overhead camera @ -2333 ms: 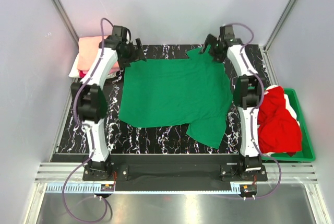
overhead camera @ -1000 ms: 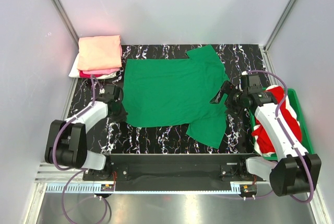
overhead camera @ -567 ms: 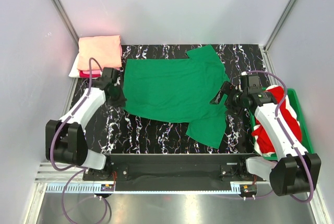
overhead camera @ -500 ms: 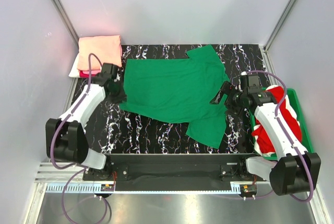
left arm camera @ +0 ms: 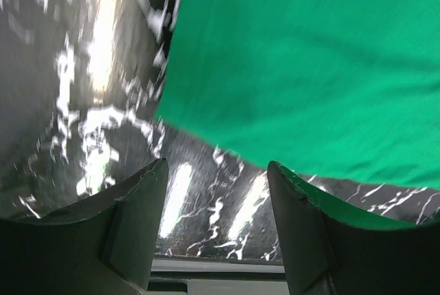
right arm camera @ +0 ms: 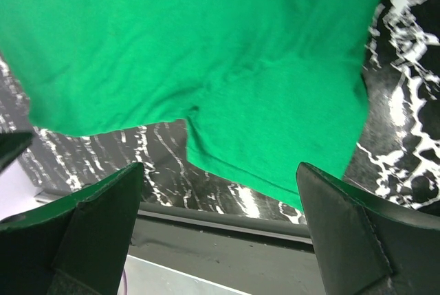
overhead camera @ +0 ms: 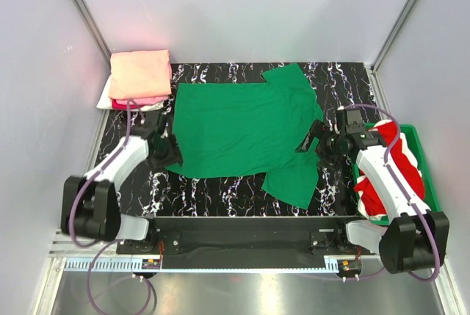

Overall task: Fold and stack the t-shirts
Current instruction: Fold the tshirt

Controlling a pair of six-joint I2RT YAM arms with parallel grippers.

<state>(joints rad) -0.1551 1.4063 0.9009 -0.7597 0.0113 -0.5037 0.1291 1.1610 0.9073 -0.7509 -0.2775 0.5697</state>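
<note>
A bright green t-shirt (overhead camera: 246,128) lies spread flat on the black marbled table (overhead camera: 220,190), one sleeve toward the near right. My left gripper (overhead camera: 166,150) is open and empty at the shirt's near left corner; in the left wrist view (left arm camera: 216,166) the shirt's (left arm camera: 309,61) edge lies just beyond the fingers. My right gripper (overhead camera: 308,143) is open and empty over the shirt's right side; the right wrist view (right arm camera: 220,171) shows the sleeve (right arm camera: 275,123) under it. A folded salmon-peach shirt (overhead camera: 139,73) tops a stack with hot pink (overhead camera: 136,100) and white (overhead camera: 105,99) at the back left.
A rigid green bin (overhead camera: 433,190) stands at the right table edge and holds a crumpled red shirt (overhead camera: 393,179) with some white cloth (overhead camera: 408,143). Grey walls close in the back and both sides. The table's front rail (right arm camera: 227,230) runs just below the sleeve.
Both arms have come back from the shirt's far edge. The left gripper went up along the left edge, then down to the near left corner. The right gripper moved toward the near side.
</note>
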